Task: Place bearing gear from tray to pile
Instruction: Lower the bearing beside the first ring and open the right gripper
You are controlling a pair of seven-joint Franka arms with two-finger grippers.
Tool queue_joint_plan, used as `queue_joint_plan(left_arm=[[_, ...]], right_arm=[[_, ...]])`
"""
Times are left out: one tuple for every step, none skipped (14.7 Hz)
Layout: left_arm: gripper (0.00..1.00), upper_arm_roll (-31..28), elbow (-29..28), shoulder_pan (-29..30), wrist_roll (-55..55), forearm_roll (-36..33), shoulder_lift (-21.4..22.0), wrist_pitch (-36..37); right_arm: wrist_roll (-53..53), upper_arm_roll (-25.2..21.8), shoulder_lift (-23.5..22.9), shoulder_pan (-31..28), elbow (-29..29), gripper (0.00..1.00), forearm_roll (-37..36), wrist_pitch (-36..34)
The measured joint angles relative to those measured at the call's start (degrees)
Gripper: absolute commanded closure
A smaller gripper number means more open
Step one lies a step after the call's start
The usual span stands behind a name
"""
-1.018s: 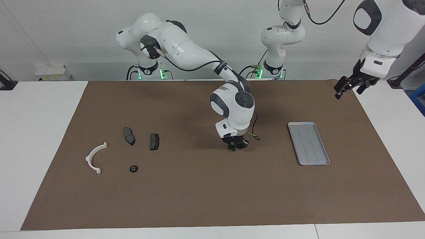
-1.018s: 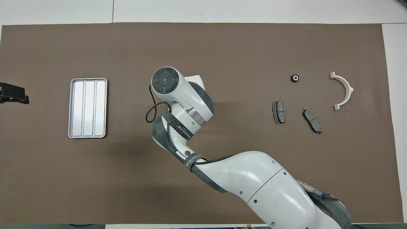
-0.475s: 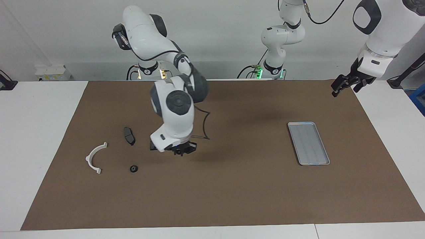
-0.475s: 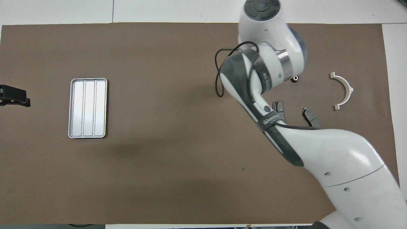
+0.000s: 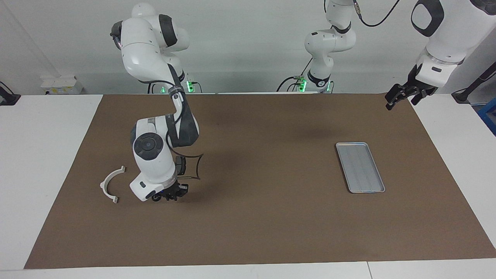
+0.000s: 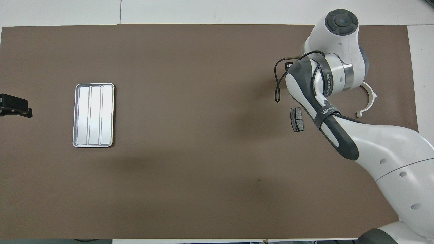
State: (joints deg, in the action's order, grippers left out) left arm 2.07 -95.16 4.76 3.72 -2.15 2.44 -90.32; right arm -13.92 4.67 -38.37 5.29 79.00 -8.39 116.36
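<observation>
Bearing gear hidden beneath clenched right gripper (image 5: 169, 195) beside white bracket (image 5: 110, 184); left gripper (image 5: 399, 95) spread, tray (image 5: 360, 167) bare.

You have one tray (image 5: 360, 166) on the one brown mat (image 5: 271, 232). You can count one white half-ring bracket (image 5: 110, 184) and one dark brake pad (image 6: 297, 119) in view. Two arms work here, with one gripper each.
</observation>
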Motion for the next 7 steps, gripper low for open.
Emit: queue_joint_plan(left_arm=[[0.0,0.0,0.0,0.0,0.0,0.3,0.0,0.1],[0.0,0.0,0.0,0.0,-0.1,0.4,0.0,0.1],[0.0,0.1,0.0,0.0,-0.1,0.5,0.0,0.2],[0.0,0.1,0.0,0.0,-0.1,0.7,0.0,0.2],[0.0,0.1,0.0,0.0,-0.1,0.8,0.0,0.2],[0.0,0.1,0.0,0.0,-0.2,1.2,0.0,0.2],[0.0,0.2,0.0,0.0,-0.2,2.1,0.0,0.3]], right_arm=[[0.0,0.0,0.2,0.0,1.3,1.0,0.0,1.1],[0.0,0.1,0.4,0.1,2.1,1.0,0.0,1.9],[0.0,0.1,0.4,0.2,2.7,1.0,0.0,2.4],[0.0,0.1,0.4,0.3,3.3,1.0,0.0,3.3],[0.0,0.1,0.4,0.3,3.9,1.0,0.0,4.1],[0.0,0.1,0.4,0.3,4.4,1.0,0.0,4.6],[-0.1,0.1,0.4,0.3,4.9,1.0,0.0,5.3]])
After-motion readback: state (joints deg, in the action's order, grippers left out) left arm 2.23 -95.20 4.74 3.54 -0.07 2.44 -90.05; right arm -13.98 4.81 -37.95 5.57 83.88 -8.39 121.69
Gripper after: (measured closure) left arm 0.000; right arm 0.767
